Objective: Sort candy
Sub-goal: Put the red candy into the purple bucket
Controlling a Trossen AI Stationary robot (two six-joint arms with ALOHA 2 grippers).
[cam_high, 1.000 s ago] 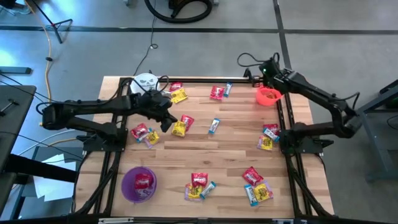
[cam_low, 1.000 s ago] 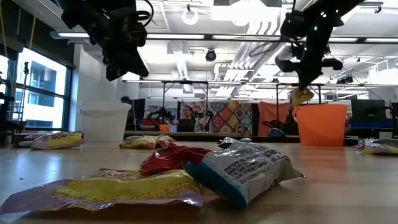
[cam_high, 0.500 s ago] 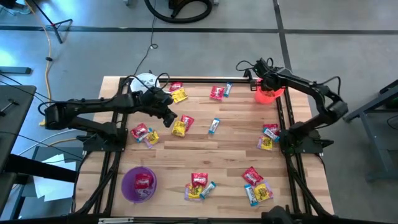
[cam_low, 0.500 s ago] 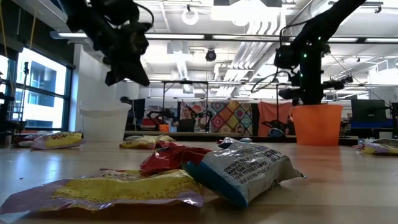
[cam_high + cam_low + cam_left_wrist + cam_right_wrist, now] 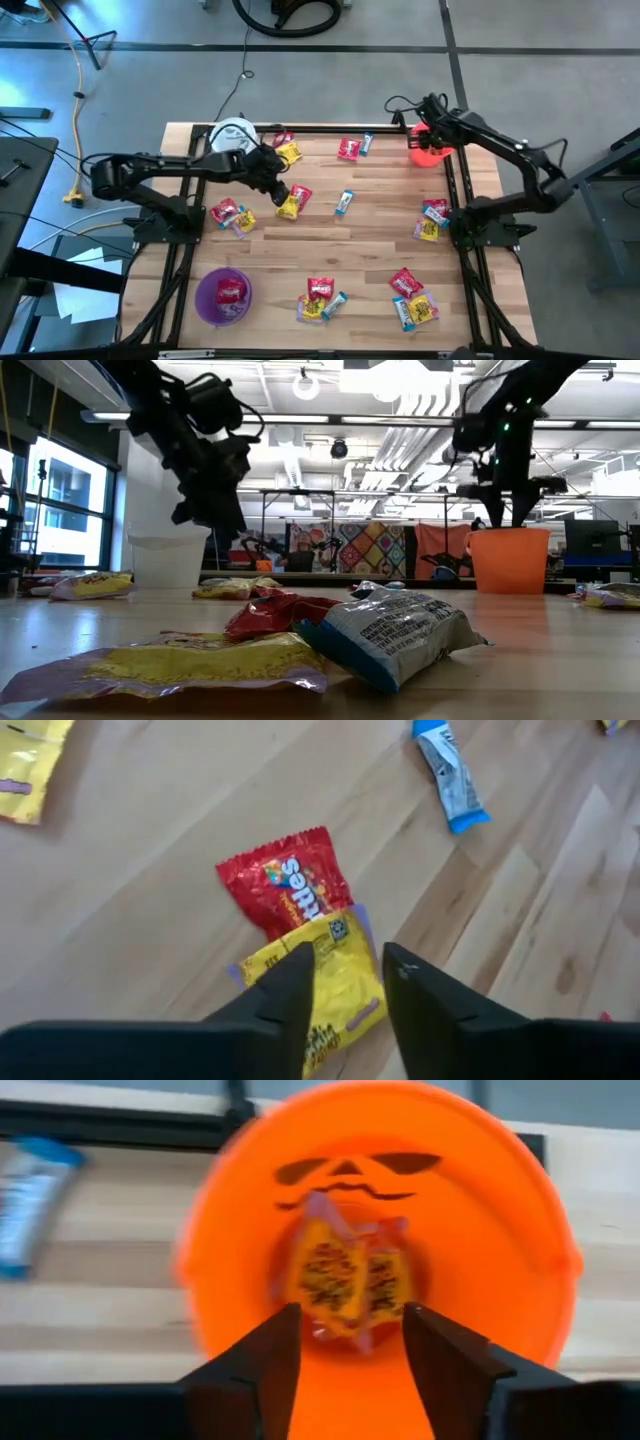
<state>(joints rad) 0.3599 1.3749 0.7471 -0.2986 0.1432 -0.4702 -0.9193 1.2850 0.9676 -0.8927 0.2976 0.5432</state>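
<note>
While the right claw [image 5: 345,1342] gapes over the orange bucket [image 5: 432,153] at the table's edge, the left claw [image 5: 347,982] hangs open — mid-table.

Three buckets stand on the table: one white bucket [image 5: 232,131], one orange bucket [image 5: 430,152] and one purple bucket [image 5: 212,300]. Two dark arms reach in, a left arm [image 5: 160,170] and a right arm [image 5: 510,155]. Loose on the wood lie six or seven red packs [image 5: 348,149], about six yellow packs [image 5: 289,153] and six blue packs [image 5: 344,203]. The overlapping piles farthest from the orange bucket blur the count. One more red pack lies inside the purple bucket, and at least two yellow ones inside the orange bucket.
</note>
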